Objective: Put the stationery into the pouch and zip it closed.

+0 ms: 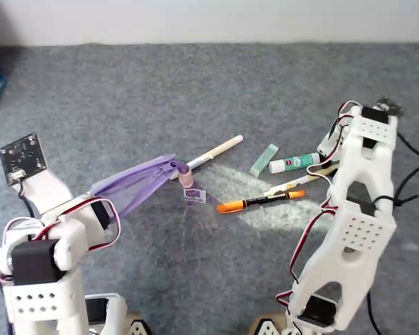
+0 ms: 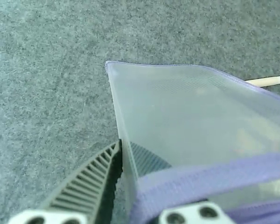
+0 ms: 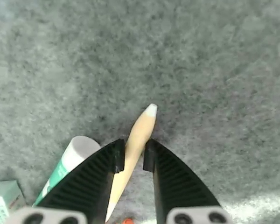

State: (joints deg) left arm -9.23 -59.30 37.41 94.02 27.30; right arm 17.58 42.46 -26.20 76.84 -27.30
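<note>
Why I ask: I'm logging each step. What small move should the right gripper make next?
Probably close on the pencil. The right gripper is around it but not yet closed, the glue stick lies close beside it, and the left gripper already holds the pouch.

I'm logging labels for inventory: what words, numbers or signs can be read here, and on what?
No text can be read.
On the white-and-green tube: print on its label, too small to read.
On the green eraser: marks on its sleeve, blurred.
On the tag at the end of the pouch: purple marks, too small.
On the orange marker: no print shows.
On the cream pencil between the right gripper's fingers: no print shows.
</note>
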